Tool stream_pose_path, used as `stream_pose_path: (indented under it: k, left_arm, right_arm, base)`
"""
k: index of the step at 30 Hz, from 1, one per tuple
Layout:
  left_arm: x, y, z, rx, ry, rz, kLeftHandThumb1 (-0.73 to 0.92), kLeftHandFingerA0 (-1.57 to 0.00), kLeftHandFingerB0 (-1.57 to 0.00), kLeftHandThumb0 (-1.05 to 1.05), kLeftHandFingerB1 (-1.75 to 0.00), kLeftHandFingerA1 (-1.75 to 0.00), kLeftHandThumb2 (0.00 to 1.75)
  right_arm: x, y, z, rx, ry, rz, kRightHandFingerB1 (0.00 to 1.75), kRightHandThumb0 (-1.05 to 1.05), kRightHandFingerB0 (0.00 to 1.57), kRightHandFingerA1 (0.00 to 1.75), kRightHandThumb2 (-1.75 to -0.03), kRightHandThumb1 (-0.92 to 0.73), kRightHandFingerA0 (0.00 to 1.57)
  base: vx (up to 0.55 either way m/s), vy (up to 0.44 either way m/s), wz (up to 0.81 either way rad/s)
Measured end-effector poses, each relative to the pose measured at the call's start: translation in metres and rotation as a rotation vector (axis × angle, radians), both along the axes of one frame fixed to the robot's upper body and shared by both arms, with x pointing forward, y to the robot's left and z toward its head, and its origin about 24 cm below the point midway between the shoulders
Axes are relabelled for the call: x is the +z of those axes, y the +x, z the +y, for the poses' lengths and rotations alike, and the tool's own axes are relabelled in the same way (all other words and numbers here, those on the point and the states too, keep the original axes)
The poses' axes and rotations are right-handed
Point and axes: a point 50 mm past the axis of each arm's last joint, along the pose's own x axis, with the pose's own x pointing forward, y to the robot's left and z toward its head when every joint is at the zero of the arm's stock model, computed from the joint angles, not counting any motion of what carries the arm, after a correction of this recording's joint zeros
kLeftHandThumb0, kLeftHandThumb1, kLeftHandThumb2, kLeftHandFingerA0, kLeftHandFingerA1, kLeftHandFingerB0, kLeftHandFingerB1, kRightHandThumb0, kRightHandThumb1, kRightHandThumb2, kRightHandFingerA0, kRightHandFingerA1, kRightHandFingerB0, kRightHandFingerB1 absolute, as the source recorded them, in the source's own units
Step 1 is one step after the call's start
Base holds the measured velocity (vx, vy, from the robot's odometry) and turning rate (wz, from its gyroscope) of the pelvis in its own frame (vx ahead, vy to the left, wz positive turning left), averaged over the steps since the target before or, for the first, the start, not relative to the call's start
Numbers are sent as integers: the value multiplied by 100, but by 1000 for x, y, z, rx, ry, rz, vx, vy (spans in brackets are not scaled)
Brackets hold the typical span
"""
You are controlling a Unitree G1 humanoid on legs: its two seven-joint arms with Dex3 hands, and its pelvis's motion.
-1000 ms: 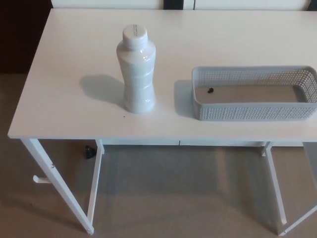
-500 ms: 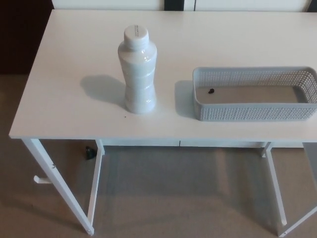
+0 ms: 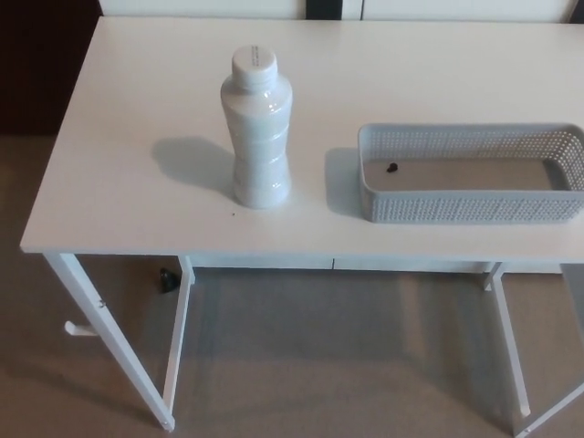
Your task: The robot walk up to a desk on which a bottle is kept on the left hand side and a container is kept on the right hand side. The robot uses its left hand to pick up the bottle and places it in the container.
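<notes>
A white plastic bottle [image 3: 258,130] with a white cap stands upright on the left half of the white desk [image 3: 128,137]. To its right, a long grey perforated basket [image 3: 470,173] rests on the desk, with a small dark speck [image 3: 392,168] on its floor near the left end. No part of either robot hand or arm shows in the head view.
The desk's front edge runs across the lower middle of the picture, with white legs [image 3: 109,342] below on grey carpet. A small dark object [image 3: 167,279] lies on the floor under the desk. A dark area borders the desk's far left.
The whole picture has shifted a few pixels right and down, so the camera has moved slightly. The bottle and basket keep their places on the desk.
</notes>
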Motion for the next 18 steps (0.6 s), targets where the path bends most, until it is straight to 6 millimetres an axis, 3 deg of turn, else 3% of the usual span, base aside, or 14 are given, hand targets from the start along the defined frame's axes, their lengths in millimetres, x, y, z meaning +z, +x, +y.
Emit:
stream_pose_path:
  k: [3, 4, 5, 6, 8, 10, 11, 12, 14, 15, 18]
  left_arm:
    - [61, 34, 5, -62, 71, -209, 33, 0, 0, -44, -22, -30, 72]
    - [76, 44, 2, -95, 91, -263, 34, 0, 0, -50, -15, -24, 72]
    - [84, 51, -2, -120, 102, -294, 34, 0, 0, -50, -15, -24, 72]
    - [88, 56, -6, -142, 108, -313, 37, 0, 0, -56, -14, -20, 74]
    - [94, 64, -13, -177, 116, -337, 38, -3, 0, -53, -14, -22, 66]
    - [105, 84, -35, -286, 137, -385, 34, 0, 0, -52, -17, -22, 73]
    - [106, 89, -43, -314, 140, -396, 34, 0, 0, -53, -17, -24, 74]
    - [107, 94, -49, -339, 140, -405, 35, 0, 0, -53, -18, -23, 74]
    - [108, 101, -58, -370, 141, -415, 35, 0, 0, -54, -20, -23, 75]
    - [107, 118, -86, -458, 133, -433, 36, 0, 0, -55, -19, -22, 75]
    - [102, 137, -122, -553, 116, -442, 36, 0, 0, -58, -18, -21, 77]
  right_arm:
    - [1, 2, -1, -1, 2, -3, 50, -66, 67, 60, -71, -28, 95]
    - [1, 2, -1, 0, 3, -4, 42, -61, 73, 47, -53, -37, 92]
    - [1, 2, -1, 1, 3, -5, 42, -61, 73, 47, -53, -37, 92]
    - [1, 2, -1, 2, 3, -5, 49, -66, 69, 53, -68, -30, 86]
    - [1, 2, -1, 3, 2, -5, 48, -68, 70, 52, -68, -29, 86]
    - [1, 3, -1, 6, 1, -8, 49, -68, 70, 53, -68, -29, 86]
    - [2, 3, -1, 6, 1, -8, 49, -67, 70, 53, -68, -29, 86]
    - [2, 3, -1, 6, 1, -8, 42, -63, 74, 47, -54, -37, 90]
    - [2, 3, -1, 8, 1, -8, 42, -64, 75, 47, -55, -38, 91]
    - [2, 6, 0, 11, 1, -13, 42, -64, 75, 47, -55, -38, 92]
    - [3, 8, -1, 12, -1, -17, 42, -64, 74, 47, -55, -38, 91]
  base:
    - [0, 0, 0]
    - [0, 0, 0]
    - [0, 0, 0]
    - [0, 0, 0]
    - [0, 0, 0]
    - [-83, -62, 0]
    - [0, 0, 0]
    - [0, 0, 0]
    - [0, 0, 0]
    - [0, 0, 0]
    - [0, 0, 0]
